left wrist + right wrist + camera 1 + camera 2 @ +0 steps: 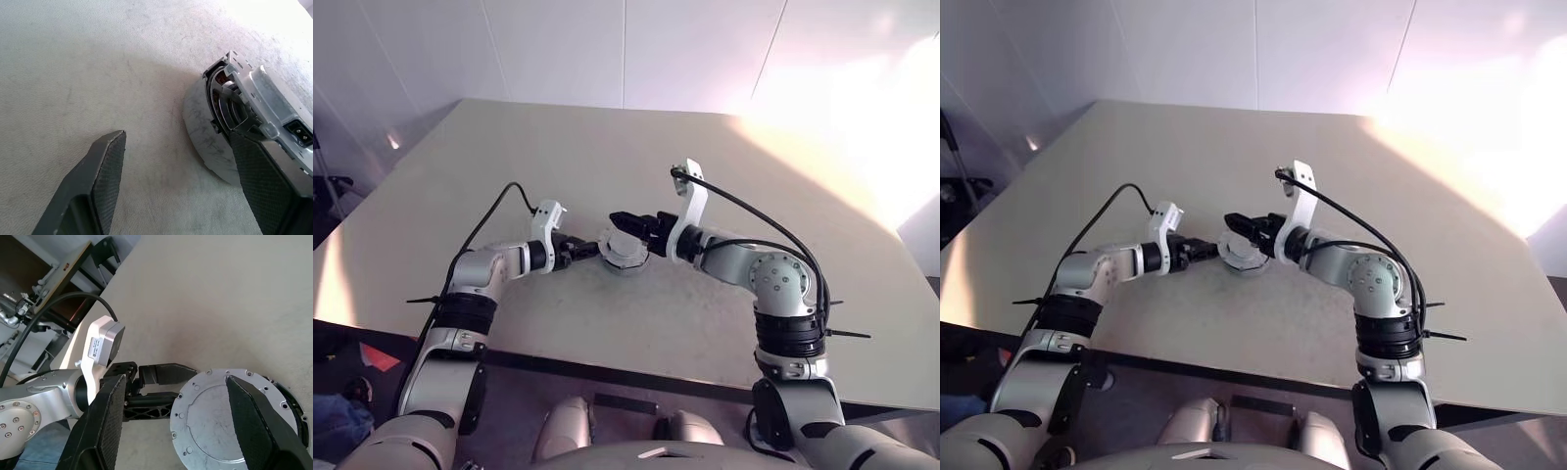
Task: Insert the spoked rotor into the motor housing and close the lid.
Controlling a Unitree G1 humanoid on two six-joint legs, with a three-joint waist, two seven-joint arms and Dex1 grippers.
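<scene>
Two grippers: you are looking at both meeting at the middle of the table (724, 323), one on each side of the motor housing (625, 257).
Left gripper (590, 249): it is standing wide, one finger (264, 181) lying against the housing's side, the other finger apart over bare tabletop.
Right gripper (628, 223): its fingers are spreading wide and hovering just over the lid (230, 418); you cannot tell whether they are touching it.
Lid: it is sitting on top of the housing.
Housing: copper windings are showing at its rim in the left wrist view.
</scene>
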